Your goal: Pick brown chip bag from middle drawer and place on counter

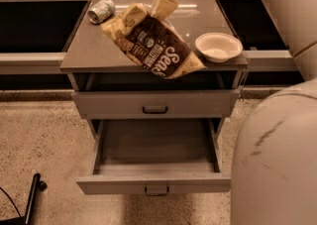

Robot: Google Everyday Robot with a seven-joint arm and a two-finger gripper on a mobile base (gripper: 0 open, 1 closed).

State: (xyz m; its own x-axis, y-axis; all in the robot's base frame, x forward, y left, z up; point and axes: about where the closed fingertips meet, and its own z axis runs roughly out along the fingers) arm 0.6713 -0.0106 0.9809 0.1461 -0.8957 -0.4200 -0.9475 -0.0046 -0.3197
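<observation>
Camera view: the gripper (161, 11) hung behind and left of the white bowl (218, 46), above the counter (89, 45) the bowl sat on, its tan fingers (167, 5) pinched together on the cream top end of the brown chip bag (158, 48). The bag sloped down from that grip twd the front, just left of the bowl w/o clearly touching it, and its lower cream corner looked to poke past the counter's front edge, front-left of the bowl. So the step in hand was prob. the set-down, w/ the task nearly done. To do it well, I'd judge: shift the bag back and away from the bowl so nothing overhangs, lower til the crinkly body lay flat, only then part the fingers, and lift straight up so the bowl wasn't nudged; letting go as it stood risked a slide off the front. Count: 1 bag, 1 bowl, 1 pale can (101, 10) on its side well left of the bowl and further back, 2 drawers below the bowl – the taller-fronted drawer (154, 104) shut, the middle drawer (153, 184) under it pulled out w/ nothing seen inside – and 1 gripper
</observation>
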